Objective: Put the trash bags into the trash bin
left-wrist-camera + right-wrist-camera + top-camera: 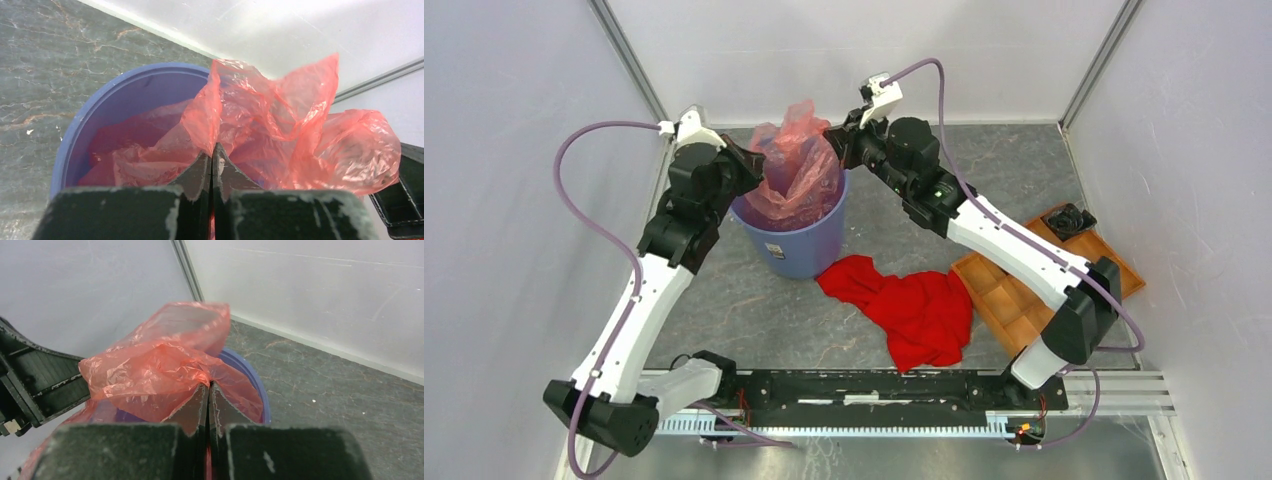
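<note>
A blue trash bin (802,245) stands toward the far edge of the grey surface (754,320). A thin red-orange trash bag (796,160) sits partly inside it, its crumpled top rising above the rim. The left arm (686,215) and right arm (984,225) reach in from opposite sides. Each arm's jaws are clenched on a fold of the bag's upper film, probably to steer it down into the bin. A red cloth (914,310) lies nearby on the surface.
</note>
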`<state>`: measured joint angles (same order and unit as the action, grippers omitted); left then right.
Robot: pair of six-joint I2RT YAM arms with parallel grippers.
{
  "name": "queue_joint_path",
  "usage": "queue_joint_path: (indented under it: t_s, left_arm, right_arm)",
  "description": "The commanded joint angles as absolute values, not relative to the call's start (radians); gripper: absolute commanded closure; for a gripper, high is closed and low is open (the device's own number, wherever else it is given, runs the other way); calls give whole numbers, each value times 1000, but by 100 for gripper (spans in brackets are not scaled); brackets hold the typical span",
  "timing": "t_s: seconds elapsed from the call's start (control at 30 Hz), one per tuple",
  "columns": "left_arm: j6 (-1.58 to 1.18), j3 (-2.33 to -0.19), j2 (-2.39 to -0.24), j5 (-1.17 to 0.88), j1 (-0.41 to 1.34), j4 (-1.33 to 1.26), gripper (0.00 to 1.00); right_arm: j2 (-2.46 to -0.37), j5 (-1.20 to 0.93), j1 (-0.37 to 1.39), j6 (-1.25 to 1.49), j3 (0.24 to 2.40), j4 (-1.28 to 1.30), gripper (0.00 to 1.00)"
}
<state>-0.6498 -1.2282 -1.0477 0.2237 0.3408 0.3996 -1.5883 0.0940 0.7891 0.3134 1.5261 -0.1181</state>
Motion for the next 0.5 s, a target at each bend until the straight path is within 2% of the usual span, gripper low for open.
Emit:
queue_joint_path:
  t_s: [0.0, 0.13, 0.3, 0.47]
  left_arm:
    - [-522, -1245, -1045, 158, 323, 288, 98]
    - [-507, -1058, -894, 191, 321, 240, 98]
    - [-527, -854, -694, 178, 322, 205, 98]
    - [-579, -824, -624, 135, 322, 243, 98]
  right_arm:
    - [-1606, 53, 781, 240, 1608, -112, 100]
    - [-1557, -60, 784, 211, 1515, -108, 100]
    - [-1498, -90, 786, 221, 1389, -119, 99]
    - [-1479, -128, 788, 242, 1358, -112, 100]
